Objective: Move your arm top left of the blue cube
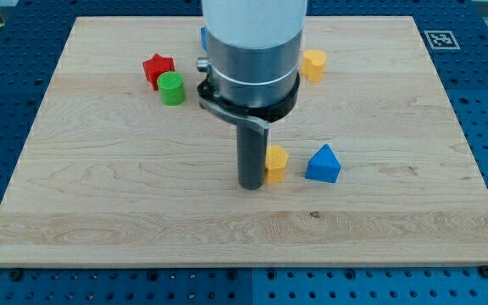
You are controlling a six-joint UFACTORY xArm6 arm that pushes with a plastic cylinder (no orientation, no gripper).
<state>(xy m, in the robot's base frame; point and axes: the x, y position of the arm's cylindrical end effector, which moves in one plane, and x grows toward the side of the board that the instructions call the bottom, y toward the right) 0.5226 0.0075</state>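
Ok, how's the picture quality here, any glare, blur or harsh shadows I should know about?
Camera view: even, soft lighting, no strong glare on the wooden board; blocks like the blue triangular block look sharp with faint shadows; the arm's pale housing looms large and is cut off at the view's top, hiding most of a blue block behind it.
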